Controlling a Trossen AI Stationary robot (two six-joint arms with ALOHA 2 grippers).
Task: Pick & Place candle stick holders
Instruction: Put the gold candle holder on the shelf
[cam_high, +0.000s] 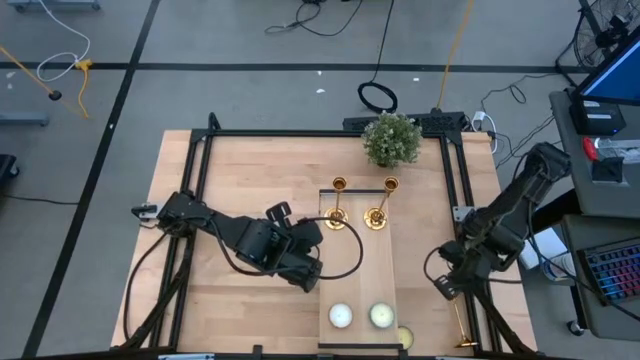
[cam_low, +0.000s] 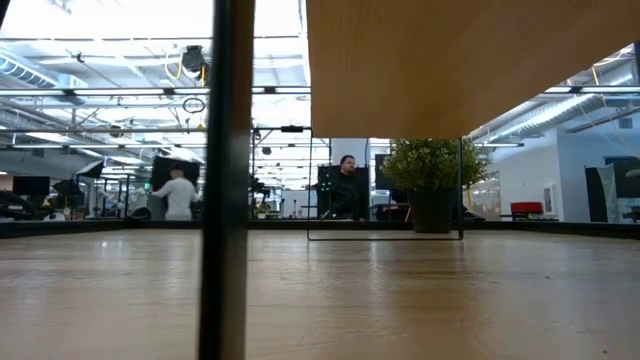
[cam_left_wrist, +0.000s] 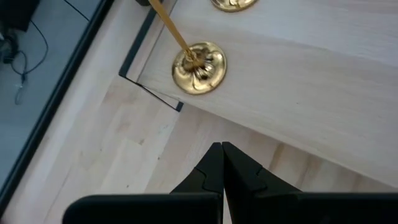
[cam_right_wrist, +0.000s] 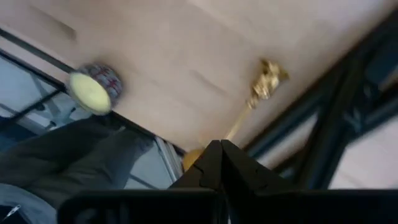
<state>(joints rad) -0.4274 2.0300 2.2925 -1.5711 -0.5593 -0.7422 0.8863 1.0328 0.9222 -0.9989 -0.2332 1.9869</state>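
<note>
Two gold candle stick holders (cam_high: 338, 205) (cam_high: 380, 206) stand upright by their round bases on the far end of a pale board (cam_high: 358, 270). The left one's base (cam_left_wrist: 199, 67) shows in the left wrist view. A third holder (cam_high: 462, 326) lies on its side on the table near the front right corner; its stem (cam_right_wrist: 247, 109) also shows in the right wrist view. My left gripper (cam_high: 312, 280) (cam_left_wrist: 222, 155) hangs shut beside the board's left edge. My right gripper (cam_high: 443, 288) (cam_right_wrist: 221, 152) hangs shut above the table, just far of the lying holder.
Round pale candles (cam_high: 341, 316) (cam_high: 381, 316) sit on the board's near end, and another (cam_high: 405, 338) (cam_right_wrist: 93, 87) lies off it to the right. A potted plant (cam_high: 391, 138) stands at the far edge. A black frame (cam_high: 200, 170) rims the table. People sit in the room beyond (cam_low: 345, 185).
</note>
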